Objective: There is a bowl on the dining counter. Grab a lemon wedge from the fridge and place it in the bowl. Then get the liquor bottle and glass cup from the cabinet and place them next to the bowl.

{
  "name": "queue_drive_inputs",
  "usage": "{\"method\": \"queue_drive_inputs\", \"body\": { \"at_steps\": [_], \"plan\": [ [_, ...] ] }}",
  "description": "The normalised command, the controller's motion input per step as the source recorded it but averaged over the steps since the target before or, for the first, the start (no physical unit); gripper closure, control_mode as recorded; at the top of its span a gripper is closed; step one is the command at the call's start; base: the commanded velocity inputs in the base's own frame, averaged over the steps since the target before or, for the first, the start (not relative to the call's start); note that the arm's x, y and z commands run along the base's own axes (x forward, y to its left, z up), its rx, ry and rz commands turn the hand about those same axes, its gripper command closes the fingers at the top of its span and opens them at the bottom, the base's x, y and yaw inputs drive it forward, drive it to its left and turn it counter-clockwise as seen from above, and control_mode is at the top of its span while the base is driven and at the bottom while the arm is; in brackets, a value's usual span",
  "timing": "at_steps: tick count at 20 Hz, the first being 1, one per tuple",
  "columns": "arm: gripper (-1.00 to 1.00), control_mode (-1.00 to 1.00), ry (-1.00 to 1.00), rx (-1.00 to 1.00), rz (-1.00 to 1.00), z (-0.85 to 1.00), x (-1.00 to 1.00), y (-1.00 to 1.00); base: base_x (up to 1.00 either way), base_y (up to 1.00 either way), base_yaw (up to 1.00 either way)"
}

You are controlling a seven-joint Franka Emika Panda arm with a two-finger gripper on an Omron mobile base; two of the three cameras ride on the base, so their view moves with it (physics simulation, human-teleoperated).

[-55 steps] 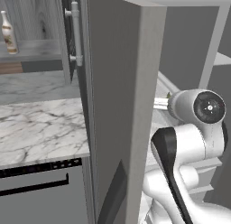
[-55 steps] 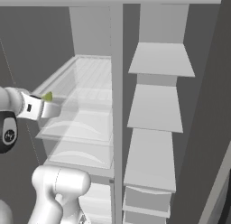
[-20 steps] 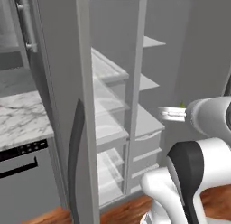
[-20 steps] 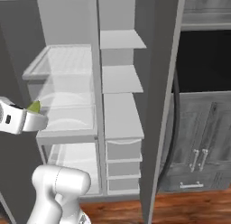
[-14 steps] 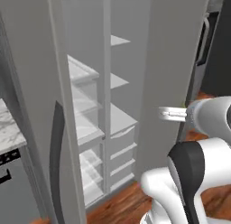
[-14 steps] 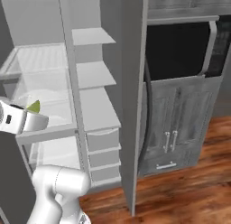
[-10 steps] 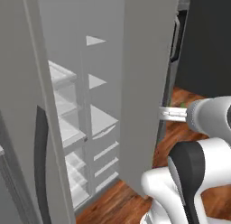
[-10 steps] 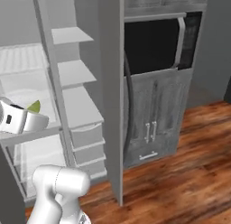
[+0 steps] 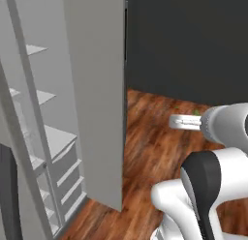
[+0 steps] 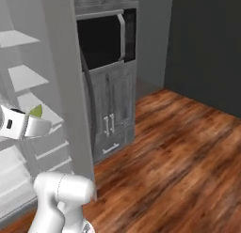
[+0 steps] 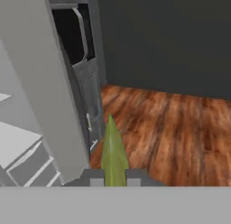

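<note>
Pinching tool [image 11: 114, 179] around pointed yellow-green lemon wedge [image 11: 112, 151], above glossy wood-plank floor [image 11: 171, 128].

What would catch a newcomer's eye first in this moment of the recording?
The yellow-green lemon wedge pinched in the shut gripper, in the hand view's lower middle. Then the fridge standing open, its pale shelves on the left of the left base view, and the warm wooden floor spreading right of it.

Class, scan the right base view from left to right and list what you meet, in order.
Gripper holding the lemon wedge → open fridge door → dark oven → wood floor.
</note>
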Motion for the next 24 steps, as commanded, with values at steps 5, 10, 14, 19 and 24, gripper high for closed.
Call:
{"method": "queue_drive_inputs", "body": {
  "at_steps": [5, 10, 14, 19, 24],
  "plan": [
    [1.0, 1.0, 0.0, 0.0, 0.0, 0.0, 0.0, 0.0, -0.35, -0.06, -0.6],
    [1.0, 1.0, 0.0, 0.0, 0.0, 0.0, 0.0, 0.0, -0.17, -0.11, -0.61],
    [1.0, 1.0, 0.0, 0.0, 0.0, 0.0, 0.0, 0.0, -0.01, -0.1, -0.59],
    [1.0, 1.0, 0.0, 0.0, 0.0, 0.0, 0.0, 0.0, 0.0, -0.14, -0.54],
    [1.0, 1.0, 0.0, 0.0, 0.0, 0.0, 0.0, 0.0, 0.09, -0.11, -0.5]
  ]
}}
